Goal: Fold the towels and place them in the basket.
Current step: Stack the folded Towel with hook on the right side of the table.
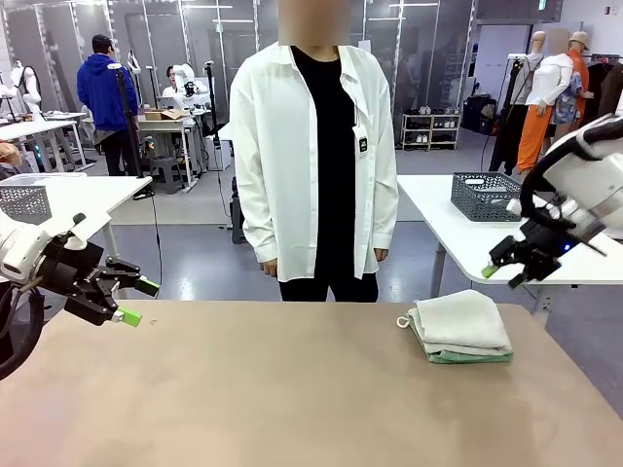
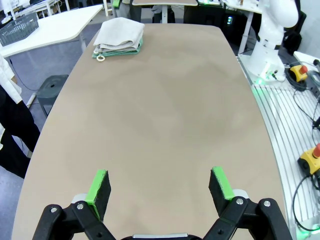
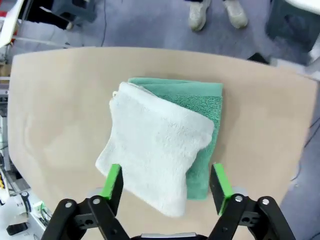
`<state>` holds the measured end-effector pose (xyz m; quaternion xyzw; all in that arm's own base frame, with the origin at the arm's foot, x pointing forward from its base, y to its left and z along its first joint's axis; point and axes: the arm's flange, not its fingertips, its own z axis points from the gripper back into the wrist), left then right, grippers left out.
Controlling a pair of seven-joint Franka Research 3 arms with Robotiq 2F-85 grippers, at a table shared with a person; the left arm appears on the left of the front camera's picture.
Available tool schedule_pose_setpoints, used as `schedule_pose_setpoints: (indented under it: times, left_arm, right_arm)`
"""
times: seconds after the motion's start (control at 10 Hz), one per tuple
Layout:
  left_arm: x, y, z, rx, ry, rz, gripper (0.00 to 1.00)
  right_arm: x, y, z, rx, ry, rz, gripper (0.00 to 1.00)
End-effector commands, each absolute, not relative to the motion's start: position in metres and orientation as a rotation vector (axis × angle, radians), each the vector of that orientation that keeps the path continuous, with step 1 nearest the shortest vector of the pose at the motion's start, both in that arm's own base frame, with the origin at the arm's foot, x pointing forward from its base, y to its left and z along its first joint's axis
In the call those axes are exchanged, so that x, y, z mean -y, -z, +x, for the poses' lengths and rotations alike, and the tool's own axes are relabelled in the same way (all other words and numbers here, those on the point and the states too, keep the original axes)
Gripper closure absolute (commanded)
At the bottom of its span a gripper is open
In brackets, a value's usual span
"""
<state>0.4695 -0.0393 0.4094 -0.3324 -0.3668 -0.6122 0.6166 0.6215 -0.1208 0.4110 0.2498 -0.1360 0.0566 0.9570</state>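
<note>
Stacked towels [image 1: 459, 327] occupy the table's [image 1: 243, 389] far right; the remaining tabletop lies open.

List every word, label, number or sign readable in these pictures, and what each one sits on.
No text can be read.
Small dark tag on the person's white shirt: too small to read.
Green ceiling sign far behind: blurred.
Cream-white towel, green towel, table: no print.

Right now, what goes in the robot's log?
folded cream-white terry towel atop folded mint green terry towel | left gripper open | right gripper open above
</note>
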Motion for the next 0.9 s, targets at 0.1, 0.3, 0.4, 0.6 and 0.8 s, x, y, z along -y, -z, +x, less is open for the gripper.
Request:
schedule_pose_setpoints:
  times: [0.1,0.3,0.4,0.6,0.8]
  left_arm:
    - [0.038,-0.412,0.468,0.845,1.418,-0.761,0.00]
    - [0.038,-0.412,0.468,0.845,1.418,-0.761,0.00]
    - [0.038,-0.412,0.468,0.845,1.418,-0.761,0.00]
    - [0.038,-0.412,0.468,0.845,1.418,-0.761,0.00]
    - [0.038,-0.412,0.468,0.845,1.418,-0.761,0.00]
  right_arm:
    - [0.093,-0.545,0.539,0.340,-0.130,0.336,0.00]
    - [0.073,-0.626,0.473,0.454,-0.087,0.243,0.00]
    - [0.064,-0.650,0.443,0.502,-0.081,0.209,0.00]
    - [0.051,-0.674,0.394,0.517,-0.083,0.197,0.00]
    - [0.049,-0.677,0.364,0.552,-0.128,0.182,0.00]
